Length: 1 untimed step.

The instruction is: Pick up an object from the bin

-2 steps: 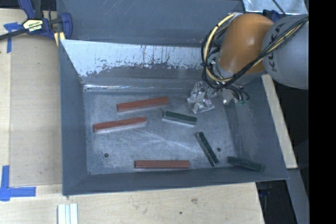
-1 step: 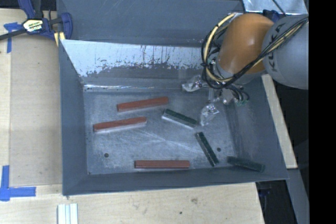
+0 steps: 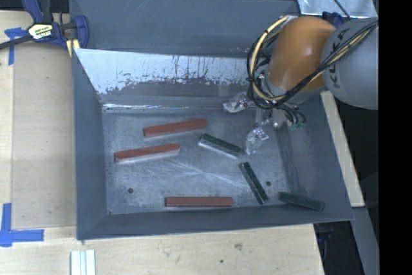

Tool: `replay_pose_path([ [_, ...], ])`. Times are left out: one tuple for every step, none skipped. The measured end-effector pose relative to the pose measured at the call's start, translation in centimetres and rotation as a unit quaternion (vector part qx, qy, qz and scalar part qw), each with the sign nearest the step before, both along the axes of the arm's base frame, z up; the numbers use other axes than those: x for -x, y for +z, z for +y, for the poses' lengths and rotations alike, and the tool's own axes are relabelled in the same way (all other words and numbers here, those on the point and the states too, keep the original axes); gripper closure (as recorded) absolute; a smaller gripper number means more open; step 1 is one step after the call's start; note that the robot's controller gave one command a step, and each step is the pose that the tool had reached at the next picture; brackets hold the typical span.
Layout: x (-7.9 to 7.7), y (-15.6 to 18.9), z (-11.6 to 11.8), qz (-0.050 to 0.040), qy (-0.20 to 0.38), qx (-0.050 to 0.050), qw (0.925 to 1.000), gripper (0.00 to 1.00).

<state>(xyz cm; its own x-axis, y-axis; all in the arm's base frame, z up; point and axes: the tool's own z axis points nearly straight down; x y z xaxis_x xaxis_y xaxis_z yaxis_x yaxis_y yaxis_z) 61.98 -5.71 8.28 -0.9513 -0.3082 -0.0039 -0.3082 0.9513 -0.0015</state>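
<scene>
Bar in dark green (image 3: 220,145) lies flat on the floor of the bin (image 3: 90,158), just left of the gripper (image 3: 256,136), whose opening we cannot tell. Second green bar (image 3: 253,181) lies below the gripper; reddish-brown bars (image 3: 175,129) lie further left.

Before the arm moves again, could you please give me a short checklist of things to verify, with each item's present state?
1. Gripper inside the bin, over its right half: ok.
2. Nearest thing, a dark green bar just left of the gripper, lying flat: ok.
3. Gripper centred over that bar: not ok, it hangs off the bar's right end.
4. Whether anything is held: cannot tell.
5. Second dark green bar, nearer the front, apart from the first: ok.
</scene>
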Motion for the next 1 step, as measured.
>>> replay_pose_path([
  [8.03, -0.49, 2.88, -0.0126, -0.027, 0.001, 0.9995, 1.0],
])
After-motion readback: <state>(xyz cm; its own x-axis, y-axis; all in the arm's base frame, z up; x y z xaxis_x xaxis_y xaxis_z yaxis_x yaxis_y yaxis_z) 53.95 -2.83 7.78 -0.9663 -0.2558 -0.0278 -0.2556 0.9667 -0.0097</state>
